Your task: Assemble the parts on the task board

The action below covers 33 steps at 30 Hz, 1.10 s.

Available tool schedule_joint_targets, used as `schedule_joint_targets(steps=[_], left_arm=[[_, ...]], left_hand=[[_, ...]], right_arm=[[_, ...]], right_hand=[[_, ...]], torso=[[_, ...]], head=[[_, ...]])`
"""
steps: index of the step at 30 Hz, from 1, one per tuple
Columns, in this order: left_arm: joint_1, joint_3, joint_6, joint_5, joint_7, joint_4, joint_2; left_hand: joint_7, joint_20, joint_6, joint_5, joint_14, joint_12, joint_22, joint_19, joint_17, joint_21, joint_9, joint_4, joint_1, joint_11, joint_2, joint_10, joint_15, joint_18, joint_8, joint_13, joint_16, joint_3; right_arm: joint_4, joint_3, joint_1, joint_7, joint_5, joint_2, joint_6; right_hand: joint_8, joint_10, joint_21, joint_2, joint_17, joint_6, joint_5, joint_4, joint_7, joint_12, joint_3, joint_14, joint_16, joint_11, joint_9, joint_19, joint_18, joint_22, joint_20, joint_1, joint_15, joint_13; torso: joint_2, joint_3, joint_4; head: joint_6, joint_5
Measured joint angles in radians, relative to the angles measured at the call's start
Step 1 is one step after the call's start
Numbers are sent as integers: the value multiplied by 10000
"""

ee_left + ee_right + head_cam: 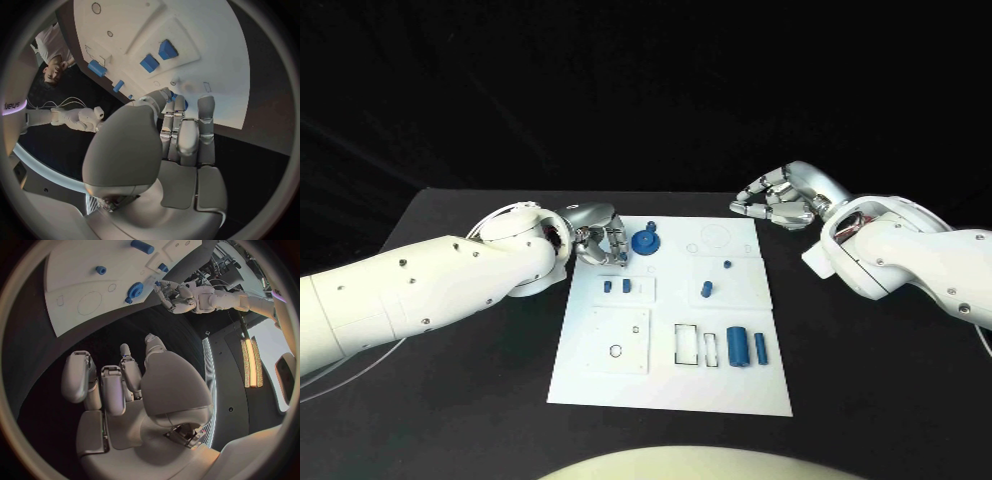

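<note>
The white task board point(675, 385) lies in the middle of the black table. A round blue gear-like part point(646, 241) sits near its far left corner. My left hand point(599, 238) is right beside it, its fingers point(181, 125) bent down, with a small blue piece pinched at the tips of thumb and finger; nothing sits in the palm. Two small blue blocks point(617, 286) lie just nearer on the board. My right hand point(776, 200) hovers off the board's far right corner, fingers curled in on nothing point(119, 385).
Other blue parts lie on the board: a small peg point(727, 265), a short piece point(707, 290), a cylinder point(736, 346) and a thin bar point(760, 347). A raised white plate point(615, 340) with holes takes up the near left. Bare black table point(877, 400) surrounds the board.
</note>
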Motion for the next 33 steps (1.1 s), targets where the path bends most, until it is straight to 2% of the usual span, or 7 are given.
schedule_joint_targets(steps=[33], left_arm=[[-66,-8,447,158,-37,-168,110]], left_hand=[[0,0,-2,0,-1,0,-102,-1,-136,-1,5,-26,0,-37,0,36,0,0,-39,-8,0,26]], right_arm=[[-14,0,-49,10,0,11,-6]], right_hand=[[42,0,0,0,6,0,0,0,0,0,0,0,0,0,0,0,0,-4,0,0,0,11]], torso=[[-6,-1,6]], head=[[-52,35]])
